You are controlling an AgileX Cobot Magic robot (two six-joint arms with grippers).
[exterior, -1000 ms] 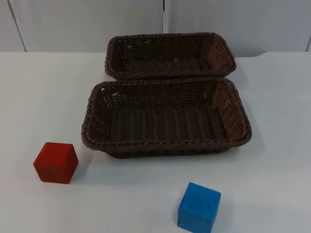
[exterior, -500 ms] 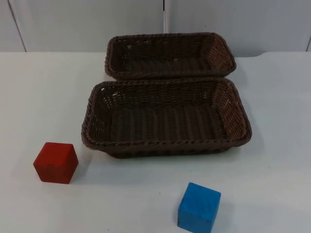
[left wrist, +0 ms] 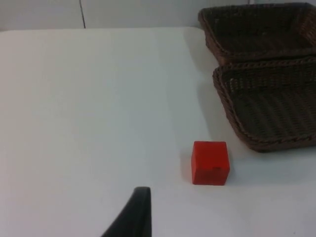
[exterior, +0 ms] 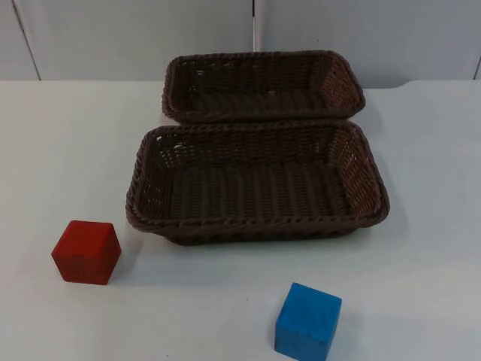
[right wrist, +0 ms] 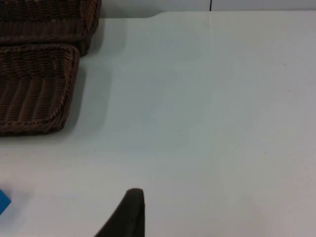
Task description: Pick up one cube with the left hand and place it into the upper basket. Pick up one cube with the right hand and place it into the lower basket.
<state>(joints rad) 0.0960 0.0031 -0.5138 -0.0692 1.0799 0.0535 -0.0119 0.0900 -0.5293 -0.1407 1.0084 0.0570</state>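
Observation:
A red cube [exterior: 86,252] rests on the white table, front left of the baskets. A blue cube [exterior: 308,321] sits near the front edge, right of centre. Two empty brown wicker baskets stand rim to rim: the upper basket [exterior: 259,54] at the back and the larger lower basket [exterior: 255,224] in front of it. My left gripper [left wrist: 134,215] hovers over bare table, well short of the red cube [left wrist: 211,162]. My right gripper [right wrist: 126,215] hangs over bare table to the right of the baskets, with an edge of the blue cube [right wrist: 3,201] off to one side. Neither gripper holds anything.
The grey partition wall [exterior: 150,37] closes off the table behind the upper basket. Open white table [exterior: 421,248] lies right of the baskets and between the two cubes. The basket walls [left wrist: 224,98] rise close to the red cube.

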